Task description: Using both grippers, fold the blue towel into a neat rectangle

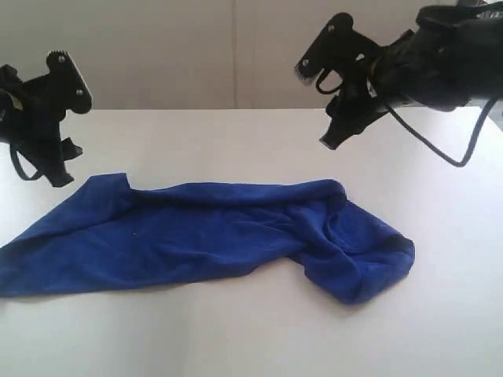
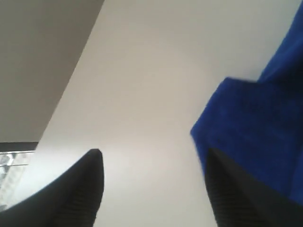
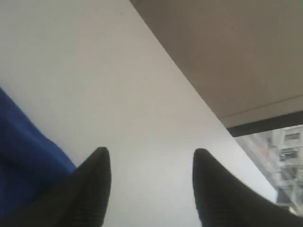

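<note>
L tool (image 1: 61, 118), R tool (image 1: 314, 107) off towel (image 1: 212, 228)(?)

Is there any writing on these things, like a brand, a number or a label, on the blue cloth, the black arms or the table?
None: no view shows any text that can be read.
The blue towel: plain cloth, no print and no tag in sight.
The left gripper and right gripper: bare black, no marking seen.
The table: blank white.
</note>
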